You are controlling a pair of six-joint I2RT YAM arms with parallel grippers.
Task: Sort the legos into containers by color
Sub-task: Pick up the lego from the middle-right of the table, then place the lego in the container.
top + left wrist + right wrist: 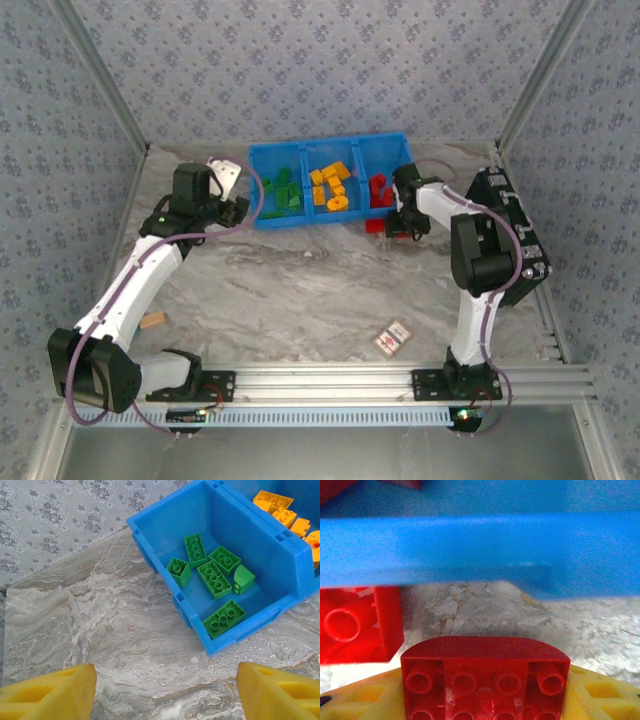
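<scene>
The long blue bin (330,150) stands at the back of the table. Its left compartment holds several green bricks (214,574), the middle one orange-yellow bricks (331,187), the right one red bricks (379,187). My right gripper (405,228) sits low in front of the bin's right end, shut on a red brick with a curved top (485,677). The bin's front wall (480,550) is close ahead. Another red brick (357,625) lies on the table just left of it. My left gripper (165,692) hovers open near the bin's left corner, its yellow fingers (47,695) wide apart over bare marble.
A red-and-white card (393,339) lies near the front right. A small tan piece (153,321) rests by the left arm. A black case (515,235) stands along the right edge. The marble between the arms is otherwise bare.
</scene>
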